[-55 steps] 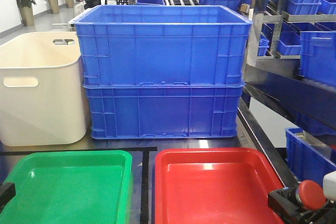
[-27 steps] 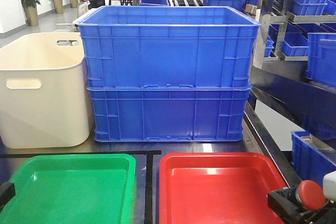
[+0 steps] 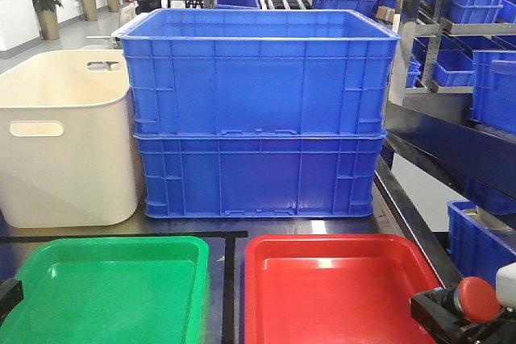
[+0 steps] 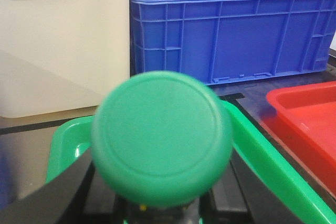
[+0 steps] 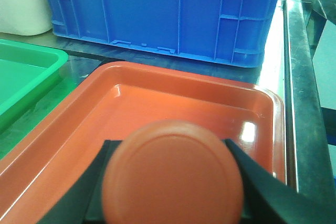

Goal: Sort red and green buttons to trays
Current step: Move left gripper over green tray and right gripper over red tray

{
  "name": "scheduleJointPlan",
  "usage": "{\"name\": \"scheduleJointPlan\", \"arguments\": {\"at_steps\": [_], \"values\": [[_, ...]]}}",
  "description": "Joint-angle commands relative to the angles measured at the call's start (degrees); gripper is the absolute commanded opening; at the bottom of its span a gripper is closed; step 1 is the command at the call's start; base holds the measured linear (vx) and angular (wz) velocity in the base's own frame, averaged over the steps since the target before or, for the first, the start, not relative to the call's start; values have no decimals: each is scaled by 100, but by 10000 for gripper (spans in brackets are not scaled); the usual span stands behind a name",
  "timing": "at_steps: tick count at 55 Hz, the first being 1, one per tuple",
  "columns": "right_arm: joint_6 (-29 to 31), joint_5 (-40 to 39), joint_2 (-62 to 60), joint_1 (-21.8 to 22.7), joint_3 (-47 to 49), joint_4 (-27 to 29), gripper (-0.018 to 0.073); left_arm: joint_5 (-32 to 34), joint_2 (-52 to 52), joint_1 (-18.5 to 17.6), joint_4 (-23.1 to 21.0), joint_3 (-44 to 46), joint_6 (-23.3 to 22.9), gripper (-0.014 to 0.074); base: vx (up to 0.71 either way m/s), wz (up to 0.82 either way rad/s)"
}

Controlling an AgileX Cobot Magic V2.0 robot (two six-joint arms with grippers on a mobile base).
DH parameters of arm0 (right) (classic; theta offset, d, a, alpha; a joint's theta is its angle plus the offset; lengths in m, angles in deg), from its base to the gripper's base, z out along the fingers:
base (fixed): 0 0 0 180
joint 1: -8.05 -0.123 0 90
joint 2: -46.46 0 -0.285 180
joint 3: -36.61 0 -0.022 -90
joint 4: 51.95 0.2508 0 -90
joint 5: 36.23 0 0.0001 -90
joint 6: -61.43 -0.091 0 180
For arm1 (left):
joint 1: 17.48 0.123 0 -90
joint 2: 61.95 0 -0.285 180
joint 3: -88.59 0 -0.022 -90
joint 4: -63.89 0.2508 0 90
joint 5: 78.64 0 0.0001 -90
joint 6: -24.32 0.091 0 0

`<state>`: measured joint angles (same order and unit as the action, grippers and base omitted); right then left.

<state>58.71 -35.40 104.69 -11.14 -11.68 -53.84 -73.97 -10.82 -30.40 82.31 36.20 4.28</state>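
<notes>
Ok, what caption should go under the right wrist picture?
Red button gripped between black fingers, the red tray just ahead and a blue crate behind it.

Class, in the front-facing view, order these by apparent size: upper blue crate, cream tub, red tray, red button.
1. Upper blue plastic crate.
2. Cream plastic tub and glossy red tray: alike; tray nearer, cropped, unranked.
3. Red dome-headed button, smallest.

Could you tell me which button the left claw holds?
The green button, in the left claw; the red button is in the right claw.
</notes>
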Motion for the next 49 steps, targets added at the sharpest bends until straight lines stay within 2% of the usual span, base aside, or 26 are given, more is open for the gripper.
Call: {"name": "scheduleJointPlan", "arguments": {"at_steps": [1,14,27,32,41,49], "values": [[-7,-529,-67,-12,204,-2,-9,538,-30,-42,-38,207,-42,-3,0,0],[-7,-599,-67,-12,204,-2,-9,605,-30,-42,-38,207,-42,-3,0,0],[-12,-710,372,-59,222,-6,-9,1678,570,-59,-38,207,-42,-3,0,0],[-7,-1008,705,-341,222,-53,-9,1843,954,-130,-38,207,-46,-3,0,0],[-7,-2111,1426,-664,222,-126,-7,2100,1716,-221,-38,207,-48,1,0,0],[-12,-2268,2056,-664,222,570,-1,2164,2353,-221,-38,207,-48,4,0,0]]}}
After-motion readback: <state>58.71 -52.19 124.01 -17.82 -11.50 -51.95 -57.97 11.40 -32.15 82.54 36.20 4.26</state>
